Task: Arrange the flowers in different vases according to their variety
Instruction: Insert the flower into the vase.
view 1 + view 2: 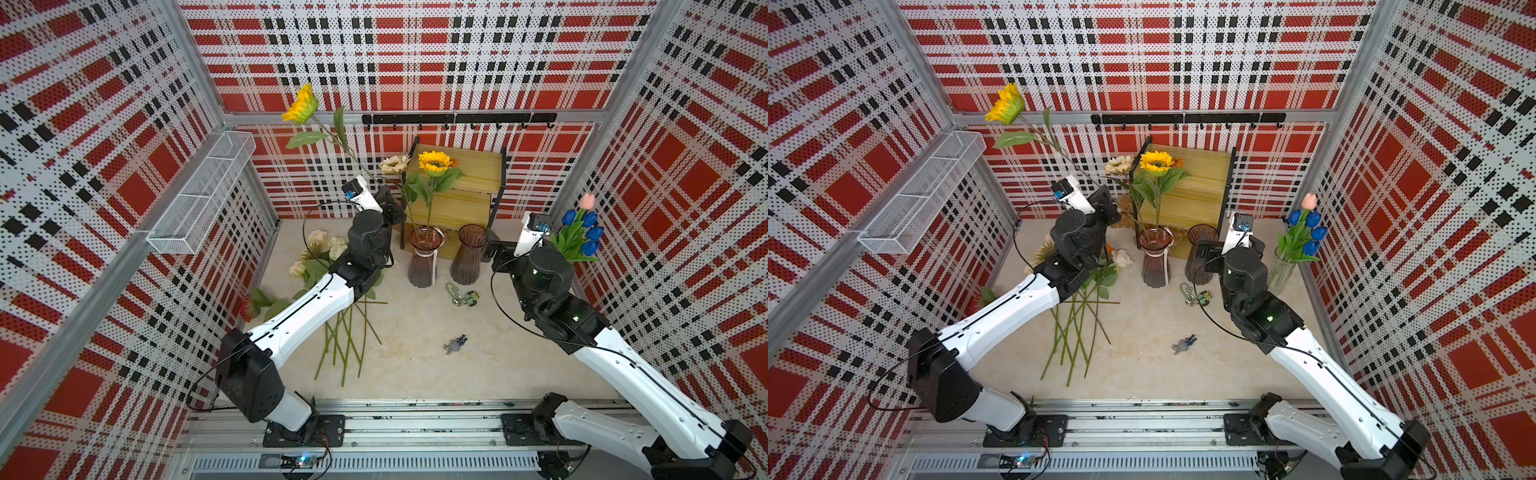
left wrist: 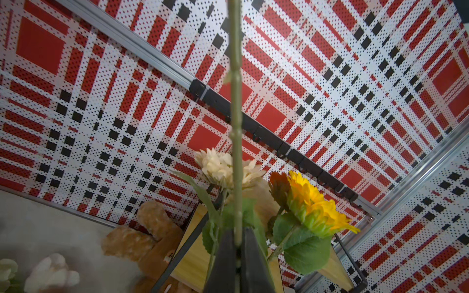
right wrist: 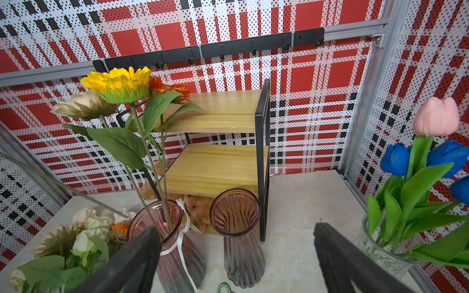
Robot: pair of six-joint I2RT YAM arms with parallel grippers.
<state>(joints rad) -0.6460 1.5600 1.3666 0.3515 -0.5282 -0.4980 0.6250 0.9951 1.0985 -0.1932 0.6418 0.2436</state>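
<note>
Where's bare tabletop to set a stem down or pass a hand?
Free: front centre, between the loose green stems and the right arm, save a small grey figurine. Also the tabletop between the brownish ribbed glass vase and clear glass tulip vase. Crowded: back left, cream roses under the left arm; left hand grips a yellow sunflower.

A wooden shelf [image 1: 469,170] stands at the back; a figurine [image 1: 455,344], perhaps, lies forward.

Left end effector [image 2: 237,241] closed, right [image 3: 236,228] agape
</note>
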